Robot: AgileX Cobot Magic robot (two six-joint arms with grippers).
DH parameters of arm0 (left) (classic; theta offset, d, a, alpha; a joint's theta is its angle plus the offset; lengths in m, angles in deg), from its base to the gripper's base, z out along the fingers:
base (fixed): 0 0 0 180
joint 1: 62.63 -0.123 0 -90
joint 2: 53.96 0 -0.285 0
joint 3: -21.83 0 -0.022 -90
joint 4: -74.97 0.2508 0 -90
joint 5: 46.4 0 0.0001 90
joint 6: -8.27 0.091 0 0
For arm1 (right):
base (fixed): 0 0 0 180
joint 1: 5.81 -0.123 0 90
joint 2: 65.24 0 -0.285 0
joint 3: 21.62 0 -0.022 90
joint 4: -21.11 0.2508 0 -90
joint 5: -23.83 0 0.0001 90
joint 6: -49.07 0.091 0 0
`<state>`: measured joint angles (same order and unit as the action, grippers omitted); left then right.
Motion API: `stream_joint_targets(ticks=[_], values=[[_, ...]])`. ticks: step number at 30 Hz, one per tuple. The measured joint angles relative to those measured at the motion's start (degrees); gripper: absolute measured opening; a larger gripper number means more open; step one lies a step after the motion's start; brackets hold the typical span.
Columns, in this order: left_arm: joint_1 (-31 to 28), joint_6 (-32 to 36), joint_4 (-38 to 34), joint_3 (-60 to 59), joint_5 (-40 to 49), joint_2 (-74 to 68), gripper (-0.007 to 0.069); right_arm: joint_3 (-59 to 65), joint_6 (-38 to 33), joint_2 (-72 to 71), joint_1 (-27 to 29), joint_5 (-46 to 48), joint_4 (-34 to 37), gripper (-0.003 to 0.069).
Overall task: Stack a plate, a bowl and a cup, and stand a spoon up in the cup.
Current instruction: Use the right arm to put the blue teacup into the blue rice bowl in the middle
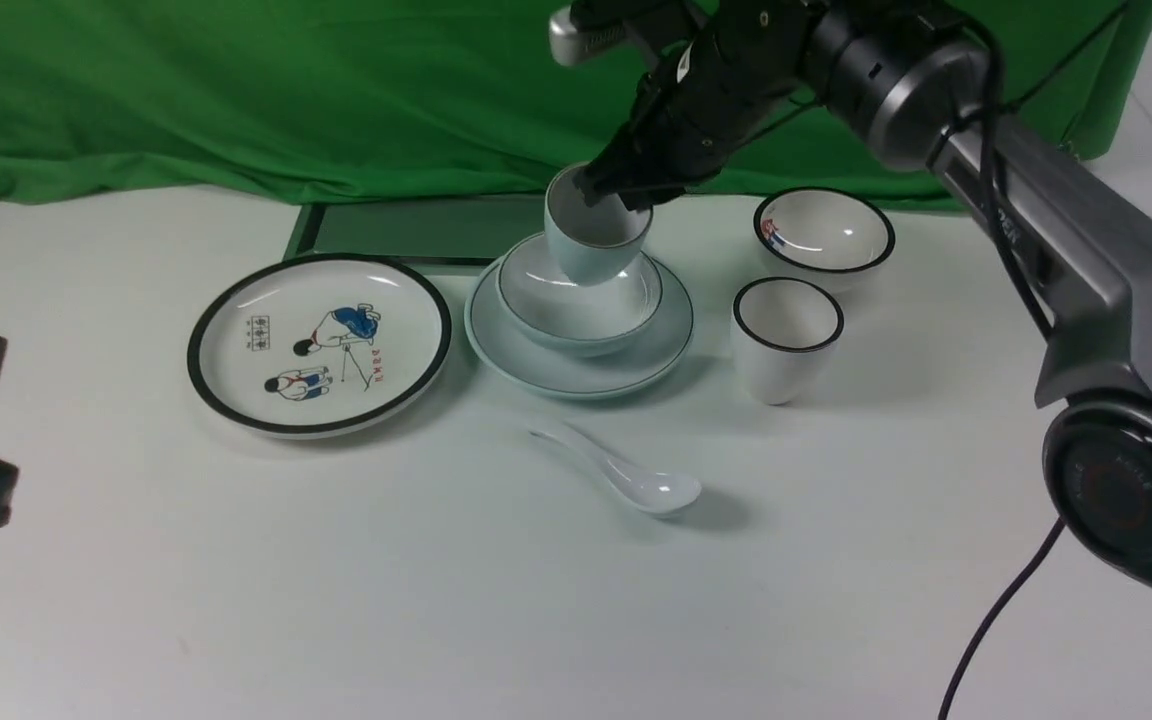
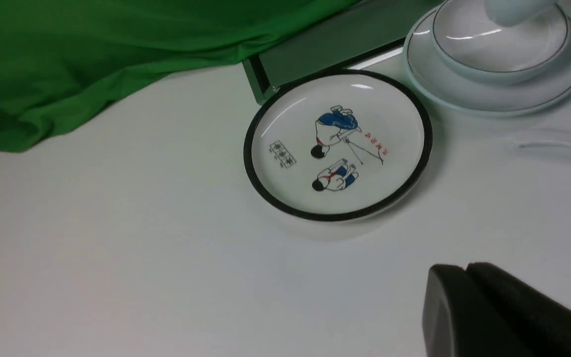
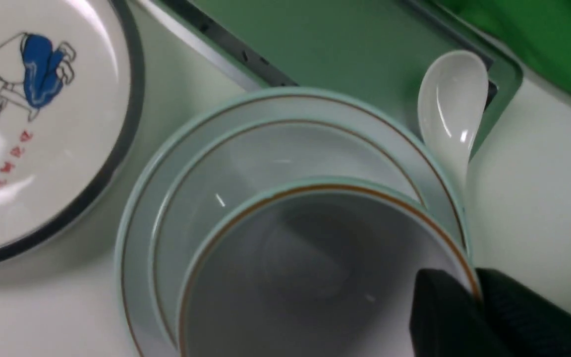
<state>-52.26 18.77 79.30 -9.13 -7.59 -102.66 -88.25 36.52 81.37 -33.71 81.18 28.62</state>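
Right gripper (image 3: 473, 297) fingers (image 3: 439, 317) pinch the cup (image 3: 315, 267) by its rim, 1 pad inside and 1 outside. The right wrist view and the front view both show the fingers at the rim. The front view shows the cup (image 1: 591, 245) tilted, its base in the air above the bowl (image 1: 561, 318). The bowl sits on the plate (image 1: 576, 378), mid table. The right arm reaches in from the right, wrist angled down over the stack. The spoon (image 1: 626, 475) lies flat on the table (image 1: 236, 560) on the robot's side of the plate, apart from it, untouched. Left gripper (image 2: 464, 271): pads pressed together, holding nothing, over the table near the cartoon plate (image 2: 337, 148). The front view catches only the left arm's edge. A black-rimmed cup (image 1: 786, 335) and a black-rimmed bowl (image 1: 824, 235) stand right of the stack.
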Motion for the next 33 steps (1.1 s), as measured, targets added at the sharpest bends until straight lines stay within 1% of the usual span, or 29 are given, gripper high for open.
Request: stream_joint_targets(ticks=[5, 13, 22, 25, 28, 30, 31, 32, 33], values=[[0.0, -0.04, -1.24, 0.0, -2.84, -2.22, -0.0036, 1.2, 0.68, 1.08, 0.0, -0.93, 0.0, 0.0078], [0.0, -0.11, -2.96, -0.12, -3.09, -6.39, -0.0036, 2.86, 1.3, 2.02, 0.0, -1.15, 0.0, 0.0078], [0.0, -0.11, -4.02, -0.19, -3.21, -6.67, -0.0036, 3.19, 2.89, 3.08, 0.0, -2.57, 0.11, 0.0078], [0.0, -0.11, -4.01, -0.19, -3.63, -6.67, -0.0036, 3.19, 4.29, 3.33, 0.0, -3.08, 0.13, 0.0093], [0.0, -0.11, -4.01, -0.19, -3.62, -6.67, -0.0036, 3.19, 4.76, 3.49, 0.0, -3.21, 0.48, 0.0165], [0.0, -0.11, -4.01, -0.19, -3.62, -6.67, -0.0036, 3.19, 5.01, 3.54, 0.0, -3.27, 1.31, 0.0271], [0.0, -0.11, -4.01, -0.19, -3.62, -6.67, -0.0036, 3.19, 5.01, 3.54, 0.0, -3.27, 1.43, 0.0281], [0.0, -0.11, -4.01, -0.19, -3.62, -6.67, -0.0036, 3.19, 4.82, 3.24, 0.0, -3.22, 2.14, 0.0365], [0.0, -0.11, -4.01, -0.19, -3.62, -6.67, -0.0036, 3.19, 4.27, 2.86, 0.0, -3.02, 2.7, 0.0405]])
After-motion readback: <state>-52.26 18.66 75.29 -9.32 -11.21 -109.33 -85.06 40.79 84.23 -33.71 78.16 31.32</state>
